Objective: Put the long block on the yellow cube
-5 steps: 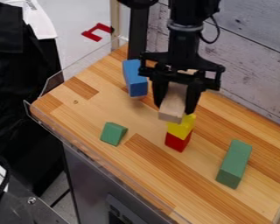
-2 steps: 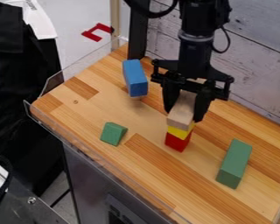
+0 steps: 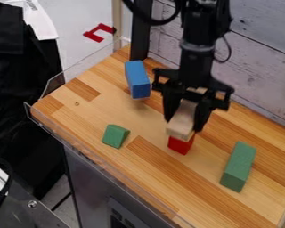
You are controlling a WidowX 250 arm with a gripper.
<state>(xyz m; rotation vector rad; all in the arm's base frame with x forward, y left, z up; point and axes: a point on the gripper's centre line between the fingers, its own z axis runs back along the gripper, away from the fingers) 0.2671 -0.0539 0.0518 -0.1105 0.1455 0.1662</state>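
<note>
"End effector (image 3: 184, 121) first, black and two-fingered: what have we got in it?"

"We have the long, pale, unpainted wooden block (image 3: 181, 126), grasped by its long sides, its near end sticking out past the fingers and sitting over the red wooden cube (image 3: 181, 146)."

"Is it down on the yellow cube yet?"

"We can't tell if there's firm contact. It hangs right where we'd want it, so we judge we're at the lowering or letting-go step."

"How will it handle?"

"Light and stiff, we'd guess, with dry wood that shouldn't slip or break. We'd keep hold of the flat sides near mid-length, so neither end drags the block over."

"And if we're off centre?"

"It could tip, or shove the stack. We'd want it level and settled, then part the fingers evenly and rise straight up."

"Anything farther out?"

"On the striped wooden worktop (image 3: 79, 115), we see a small green wedge-like block (image 3: 115, 136), a long green block (image 3: 238, 167) and, farther back, a blue block (image 3: 137, 80). All well apart from our stack."
</note>
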